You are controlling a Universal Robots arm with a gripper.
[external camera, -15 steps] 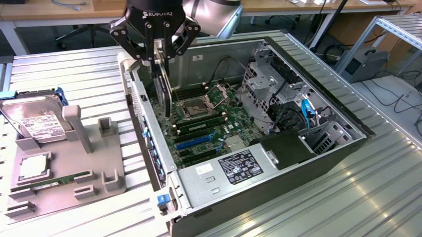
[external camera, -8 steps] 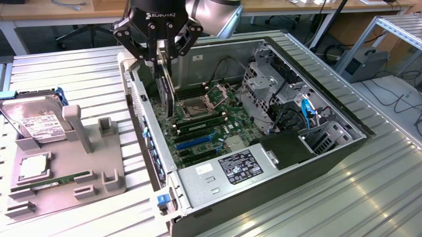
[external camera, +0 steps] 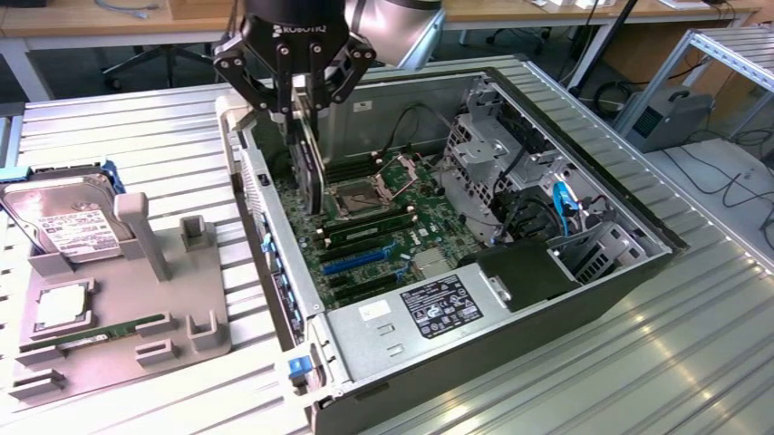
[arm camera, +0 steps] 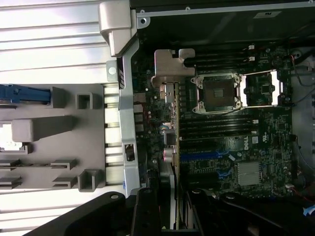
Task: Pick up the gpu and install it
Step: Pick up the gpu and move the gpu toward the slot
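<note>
The gpu [external camera: 308, 168], a thin black card, hangs on edge from my gripper [external camera: 296, 113], which is shut on its upper part. It hovers inside the open computer case [external camera: 362, 353], above the motherboard [external camera: 400, 240] and near the case's rear wall on the exterior view's left. In the wrist view the gpu [arm camera: 172, 132] appears edge-on with its silver bracket [arm camera: 170, 69] at the far end, between my gripper's [arm camera: 170, 214] two black fingers. The blue expansion slot [arm camera: 204, 156] lies just beside the card's line.
The open CPU socket [external camera: 362, 195], memory slots and the drive cage [external camera: 496, 154] with cables crowd the case. A grey fixture [external camera: 121, 317] on the exterior view's left holds a silver hard drive [external camera: 67, 222] and a green memory stick [external camera: 103, 333].
</note>
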